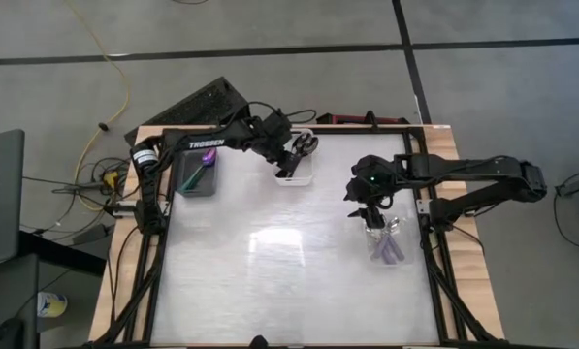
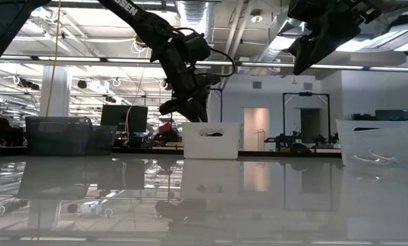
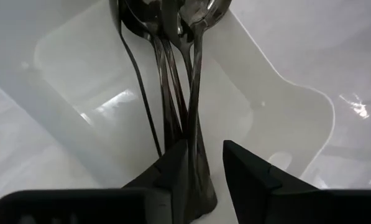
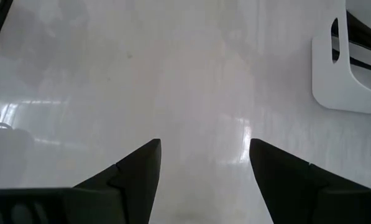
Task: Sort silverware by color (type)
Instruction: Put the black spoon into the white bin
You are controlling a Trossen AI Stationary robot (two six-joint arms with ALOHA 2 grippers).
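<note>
Left gripper point(image 3: 205, 163) is positioned over the white bin point(image 1: 296, 174) at the far edge of the table point(image 1: 299, 281); its fingers stand slightly apart with the handle of a black spoon point(image 3: 195, 93) between them, and whether they are pressing on that handle cannot be told. The black spoons point(image 3: 166, 74) in the white bin stand bunched together, long axes running away from the gripper, bowls at the far end against the bin wall, handles towards the fingers. Purple and green silverware lies in the grey bin point(image 1: 196, 181) at the table's far left, aligned diagonally. More spoons point(image 1: 390, 250) sit in the clear bin point(image 1: 386, 244) at the right side. Right gripper point(image 4: 204, 165) hangs above bare table, left of the clear bin, fingers spread wide, holding nothing
</note>
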